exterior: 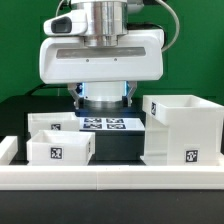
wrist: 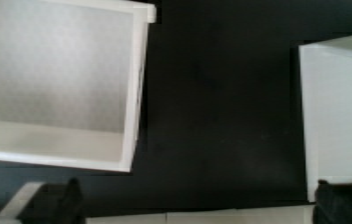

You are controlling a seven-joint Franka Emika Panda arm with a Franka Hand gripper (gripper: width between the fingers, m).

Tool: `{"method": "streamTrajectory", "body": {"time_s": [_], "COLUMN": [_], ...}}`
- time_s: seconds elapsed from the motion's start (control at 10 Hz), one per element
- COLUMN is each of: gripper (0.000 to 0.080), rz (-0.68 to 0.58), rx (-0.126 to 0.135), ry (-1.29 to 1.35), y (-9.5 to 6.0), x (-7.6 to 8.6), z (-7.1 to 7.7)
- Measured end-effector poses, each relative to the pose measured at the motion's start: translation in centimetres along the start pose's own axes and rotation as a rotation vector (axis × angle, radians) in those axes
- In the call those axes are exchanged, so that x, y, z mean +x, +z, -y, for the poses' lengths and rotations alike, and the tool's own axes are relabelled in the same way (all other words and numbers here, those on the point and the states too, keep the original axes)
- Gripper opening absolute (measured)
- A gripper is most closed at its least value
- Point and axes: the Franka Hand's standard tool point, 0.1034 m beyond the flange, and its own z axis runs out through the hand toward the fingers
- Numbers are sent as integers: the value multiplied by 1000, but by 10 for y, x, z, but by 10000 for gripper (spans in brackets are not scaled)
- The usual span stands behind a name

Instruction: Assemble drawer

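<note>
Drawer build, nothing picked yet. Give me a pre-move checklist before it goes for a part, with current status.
1. The fingers are apart: ok, the gap is wide in the wrist view.
2. The gripper is empty: ok, only the black table and the white border rail show between the fingers.
3. Trays free to pick: ok, the front tray and back tray sit open-topped at the exterior view's left, outside the shell.
4. Shell standing steady: ok, flat on the table at the exterior view's right.
5. Lined up over a part: not ok, the fingers straddle bare table.
6. Height above the trays: cannot tell.
</note>
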Motion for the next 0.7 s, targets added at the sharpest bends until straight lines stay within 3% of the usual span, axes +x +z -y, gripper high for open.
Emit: {"method": "streamTrajectory", "body": {"time_s": [0.1,0.3,0.7], "gripper": [649,649,649], "rz": [5,-13,-8], "rx": [8,-6,-15], "ry": [-3,10,15], "y": [4,24,52], "x": [-2,-11,-23], "z": [-8,-22,-30]}}
